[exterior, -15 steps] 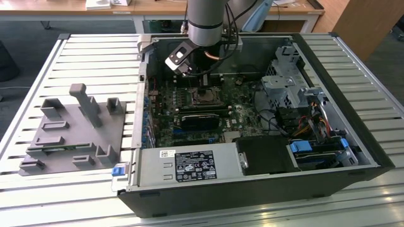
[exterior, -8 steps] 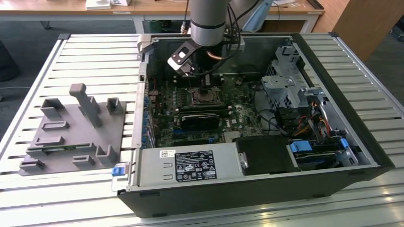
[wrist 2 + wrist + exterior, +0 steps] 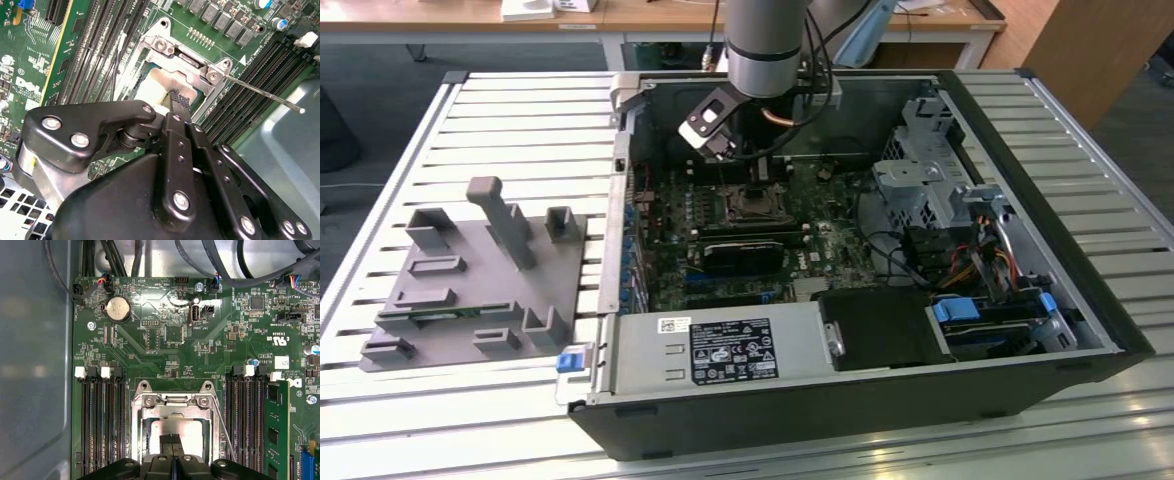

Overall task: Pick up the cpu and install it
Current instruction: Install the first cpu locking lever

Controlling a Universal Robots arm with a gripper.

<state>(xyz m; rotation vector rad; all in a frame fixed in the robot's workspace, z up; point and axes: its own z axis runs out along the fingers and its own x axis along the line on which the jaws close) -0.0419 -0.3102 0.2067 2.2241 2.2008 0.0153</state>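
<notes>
The cpu (image 3: 189,429) is a pale silvery square lying flat inside the open metal frame of the motherboard socket (image 3: 172,401). Its top also shows in the second wrist view (image 3: 151,82). My gripper (image 3: 170,440) hangs straight over it with its two dark fingers pressed together and nothing between them. The tips (image 3: 178,101) sit right at the chip's top; I cannot tell whether they touch it. In the exterior view the gripper (image 3: 750,186) reaches down into the open computer case (image 3: 854,400), just above the socket (image 3: 754,207).
The socket's thin lever rod (image 3: 265,93) sticks out to one side. Memory slots (image 3: 102,425) flank the socket, and one holds a green module (image 3: 277,432). A grey tray (image 3: 467,290) lies on the slatted table at the exterior view's left. Cables and a drive cage (image 3: 921,190) crowd the case.
</notes>
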